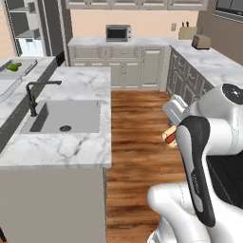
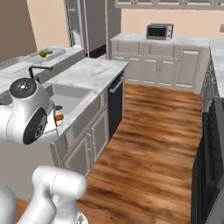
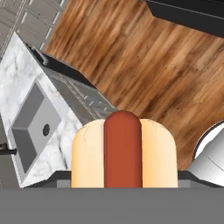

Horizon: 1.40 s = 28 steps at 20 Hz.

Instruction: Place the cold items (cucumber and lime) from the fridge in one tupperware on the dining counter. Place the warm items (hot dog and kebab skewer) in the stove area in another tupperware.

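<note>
Clearly the hot dog (image 3: 124, 151) is clamped in the gripper (image 3: 124, 186), carried high over the wood floor (image 1: 137, 142) between the sink island (image 1: 80, 90) and the black range (image 2: 214, 166), presumably bound for a tupperware (image 1: 16, 69). One such tray, far left, already holds green items. Nothing blocks the aisle; the faucet (image 1: 33, 95) stands by the sink.

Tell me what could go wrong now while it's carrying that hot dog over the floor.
1. The hot dog sits between the jaws high above the wood floor; a slip would likely drop it there.
2. The tupperware on the far counter already holds green items; putting the hot dog in it would mix warm with cold.
3. Swinging across the sink, the arm could clip the black faucet.
</note>
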Motion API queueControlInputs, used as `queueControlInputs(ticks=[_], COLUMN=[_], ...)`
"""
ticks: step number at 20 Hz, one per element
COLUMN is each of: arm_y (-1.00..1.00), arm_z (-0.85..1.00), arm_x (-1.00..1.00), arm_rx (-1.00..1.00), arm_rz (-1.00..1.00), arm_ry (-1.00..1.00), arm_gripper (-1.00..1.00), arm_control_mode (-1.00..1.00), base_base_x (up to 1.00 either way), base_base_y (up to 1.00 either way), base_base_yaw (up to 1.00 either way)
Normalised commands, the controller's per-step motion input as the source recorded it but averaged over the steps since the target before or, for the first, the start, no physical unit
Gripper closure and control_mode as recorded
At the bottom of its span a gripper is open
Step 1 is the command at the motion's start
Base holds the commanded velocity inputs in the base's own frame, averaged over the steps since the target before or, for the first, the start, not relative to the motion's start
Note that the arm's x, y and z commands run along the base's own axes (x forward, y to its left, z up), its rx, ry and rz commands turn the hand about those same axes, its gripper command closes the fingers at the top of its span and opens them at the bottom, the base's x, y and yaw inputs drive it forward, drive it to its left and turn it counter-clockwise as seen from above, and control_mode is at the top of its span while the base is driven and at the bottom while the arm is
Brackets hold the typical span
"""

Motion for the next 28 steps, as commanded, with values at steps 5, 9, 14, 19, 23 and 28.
queueControlInputs(ticks=[5,9,14,19,23,28], arm_y=[0.00,0.00,0.00,0.00,0.00,0.00], arm_z=[0.00,0.00,0.00,0.00,0.00,0.00], arm_x=[0.00,0.00,0.00,0.00,0.00,0.00], arm_rx=[0.00,0.00,0.00,0.00,0.00,0.00], arm_rz=[0.00,0.00,0.00,0.00,0.00,0.00], arm_ry=[0.00,0.00,0.00,0.00,0.00,0.00], arm_gripper=[1.00,1.00,1.00,1.00,1.00,1.00], arm_control_mode=[1.00,1.00,1.00,1.00,1.00,1.00], base_base_x=[-0.25,0.00,0.15,0.20,0.25,0.30], base_base_y=[0.93,1.00,1.00,1.00,1.00,1.00], base_base_yaw=[0.05,0.00,-0.08,-0.13,-0.14,-0.16])
